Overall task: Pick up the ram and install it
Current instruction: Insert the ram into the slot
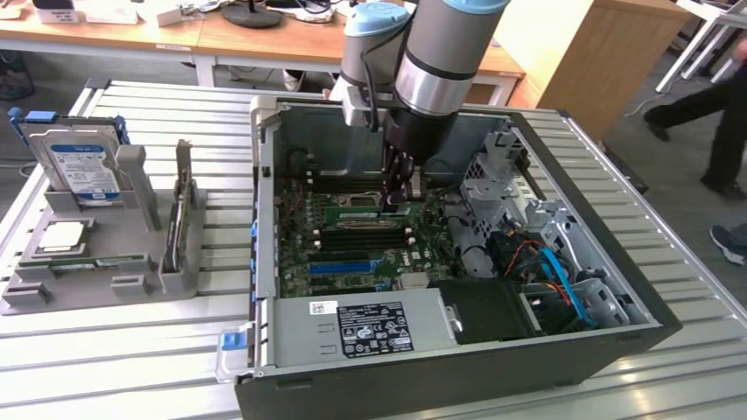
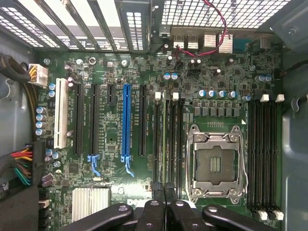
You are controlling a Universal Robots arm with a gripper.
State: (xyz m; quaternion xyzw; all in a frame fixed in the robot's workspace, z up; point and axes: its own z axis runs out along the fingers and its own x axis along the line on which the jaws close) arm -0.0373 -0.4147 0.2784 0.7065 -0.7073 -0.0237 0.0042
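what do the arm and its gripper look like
The arm is a thick silver-grey cylinder with a light blue joint cap and a thin black cable down its side. The gripper is black, with jointed linkage bars on round pivots.

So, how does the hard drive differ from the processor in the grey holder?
The hard drive stands upright on its edge, while the processor lies flat. The hard drive is clearly larger and oblong; the processor is small and square. The hard drive bears a blue-and-white label; the processor shows a plain silver top. Both sit in the grey holder at the exterior view's left.
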